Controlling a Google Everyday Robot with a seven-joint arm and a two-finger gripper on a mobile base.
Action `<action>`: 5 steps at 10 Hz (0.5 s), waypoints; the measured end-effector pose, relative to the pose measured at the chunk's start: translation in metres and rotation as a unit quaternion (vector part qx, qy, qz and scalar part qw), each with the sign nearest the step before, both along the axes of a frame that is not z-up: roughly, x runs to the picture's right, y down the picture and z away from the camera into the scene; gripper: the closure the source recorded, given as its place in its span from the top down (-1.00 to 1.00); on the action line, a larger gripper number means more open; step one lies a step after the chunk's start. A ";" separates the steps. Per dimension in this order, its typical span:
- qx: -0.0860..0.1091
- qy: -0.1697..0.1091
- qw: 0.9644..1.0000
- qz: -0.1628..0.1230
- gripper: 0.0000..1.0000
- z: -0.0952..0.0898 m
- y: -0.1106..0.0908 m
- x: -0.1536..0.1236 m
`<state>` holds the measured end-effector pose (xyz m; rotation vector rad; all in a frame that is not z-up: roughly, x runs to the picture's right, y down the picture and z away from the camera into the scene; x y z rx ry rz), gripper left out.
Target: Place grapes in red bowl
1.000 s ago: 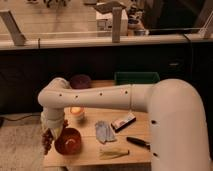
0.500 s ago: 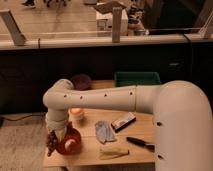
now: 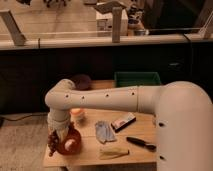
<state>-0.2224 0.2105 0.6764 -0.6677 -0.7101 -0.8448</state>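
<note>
At the lower left of the frame the gripper (image 3: 53, 141) is hanging below the white arm (image 3: 100, 99), at the left rim of the red bowl (image 3: 68, 144). The grapes (image 3: 51, 142) are showing as a dark knobbly cluster dangling beside that rim, partly outside it, and they appear to be in the gripper's hold, though how far it is open is something I cannot tell.

Moving outward, a small pale cup (image 3: 77, 114) is sitting just above the bowl, a blue cloth (image 3: 104, 131) is lying to its right, and a green bin (image 3: 137, 79) is standing at the table's (image 3: 132, 154) far edge.

The risk I am judging: the bunch is hanging over the rim near the table's left edge, so a release here could be dropping it outside the bowl, or off the table altogether.
</note>
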 end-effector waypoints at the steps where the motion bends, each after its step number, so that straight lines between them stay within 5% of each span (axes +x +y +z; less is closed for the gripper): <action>1: 0.000 0.004 1.000 0.005 -0.61 0.001 -0.001 0.002; 5: 0.002 0.011 1.000 0.015 0.19 0.001 -0.003 0.007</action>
